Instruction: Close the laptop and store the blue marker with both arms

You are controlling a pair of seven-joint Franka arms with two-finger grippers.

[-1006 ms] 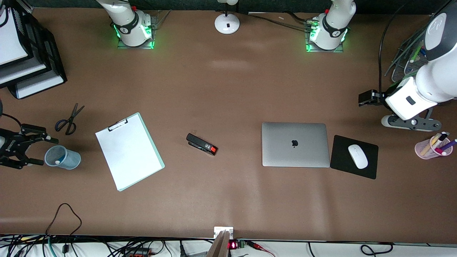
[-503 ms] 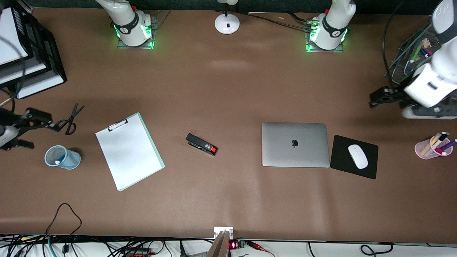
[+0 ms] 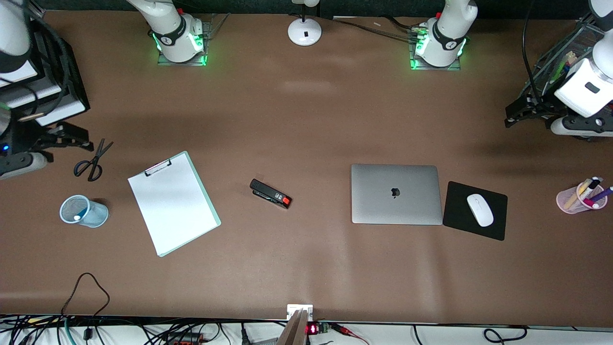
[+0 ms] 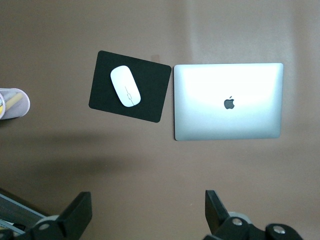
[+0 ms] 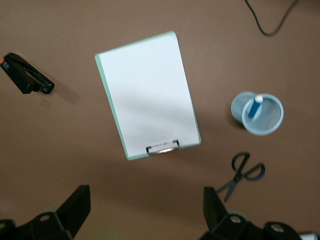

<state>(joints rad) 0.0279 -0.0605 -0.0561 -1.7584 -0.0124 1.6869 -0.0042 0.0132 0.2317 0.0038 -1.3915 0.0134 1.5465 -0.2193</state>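
Now laptop (image 3: 396,193) shut, mouse pad (image 3: 475,211) beside

blue marker (image 5: 255,107) mostly inside cup (image 5: 257,114)

laptop (image 3: 396,193) lid: dark apple logo | no other readable text

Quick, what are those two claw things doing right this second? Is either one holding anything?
Left gripper: open, holding nothing, up over bare table near the laptop.
Right gripper: open, holding nothing, up over the table by the clipboard.
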